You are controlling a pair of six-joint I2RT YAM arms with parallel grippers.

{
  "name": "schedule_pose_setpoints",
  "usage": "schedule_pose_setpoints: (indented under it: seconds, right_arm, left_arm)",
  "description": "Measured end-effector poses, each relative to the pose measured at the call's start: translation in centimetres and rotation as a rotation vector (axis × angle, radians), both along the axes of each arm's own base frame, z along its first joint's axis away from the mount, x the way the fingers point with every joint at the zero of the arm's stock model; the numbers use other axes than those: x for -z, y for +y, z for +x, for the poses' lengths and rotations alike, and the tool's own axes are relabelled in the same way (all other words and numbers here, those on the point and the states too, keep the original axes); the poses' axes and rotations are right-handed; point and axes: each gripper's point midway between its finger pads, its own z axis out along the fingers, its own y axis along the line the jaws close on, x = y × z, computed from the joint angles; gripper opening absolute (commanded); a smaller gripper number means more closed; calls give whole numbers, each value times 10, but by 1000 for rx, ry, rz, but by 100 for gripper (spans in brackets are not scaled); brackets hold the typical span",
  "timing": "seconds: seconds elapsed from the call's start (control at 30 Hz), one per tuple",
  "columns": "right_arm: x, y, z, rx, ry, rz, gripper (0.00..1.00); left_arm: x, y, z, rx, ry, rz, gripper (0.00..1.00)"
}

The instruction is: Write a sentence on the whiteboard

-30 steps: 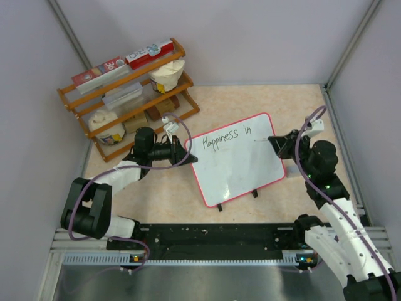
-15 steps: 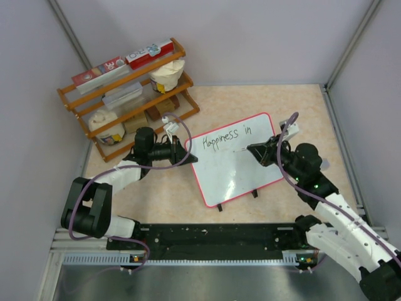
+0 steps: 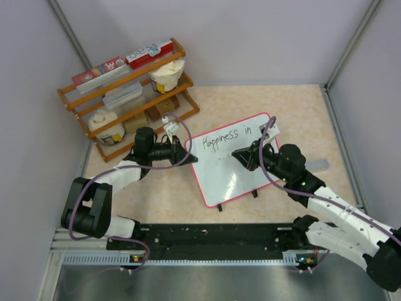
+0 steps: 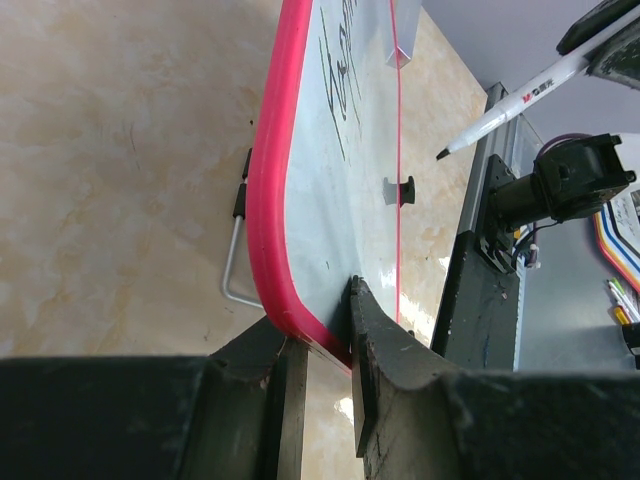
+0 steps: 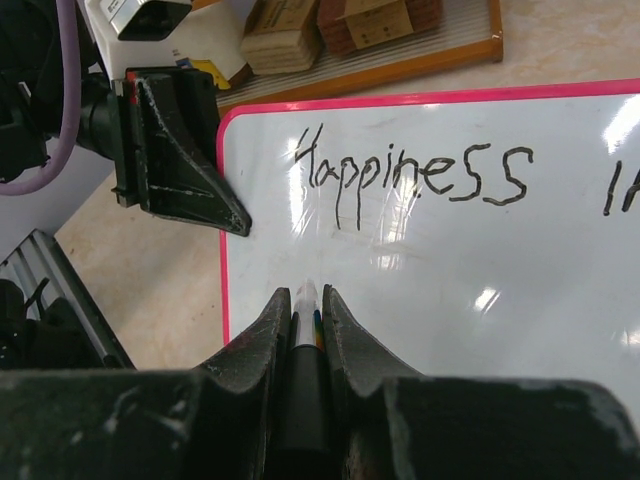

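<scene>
Board: glossy white rectangular whiteboard (image 3: pixel 233 175), thin red rim, propped on beige table (image 3: pixel 294 106) between the arms.
Writing: black handwritten sentence (image 3: pixel 226 136), "Happiness in", top line.
Handling: likely light, stiff, slick; grip the rim.
Left claw (image 4: pixel 322 345): pinching the rim's corner.
Right claw (image 5: pixel 305 300): pressed on white marker (image 4: pixel 520 98).

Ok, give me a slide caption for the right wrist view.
Right gripper holds a marker below the writing "Happiness" on the whiteboard, whose edge the left gripper clamps.
</scene>
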Motion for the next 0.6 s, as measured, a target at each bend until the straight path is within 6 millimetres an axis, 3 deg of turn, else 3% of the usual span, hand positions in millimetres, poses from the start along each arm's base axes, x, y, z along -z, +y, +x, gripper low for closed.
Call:
schedule_pose_setpoints:
  seconds: [0.3,0.6]
  right_arm:
    - [19,16,0,-25,33,-38,0]
    - [24,12,10,38,36,-53,0]
  left_arm:
    - [0,0,0,0,0,0,0]
    - [0,0,0,1,0,-1,0]
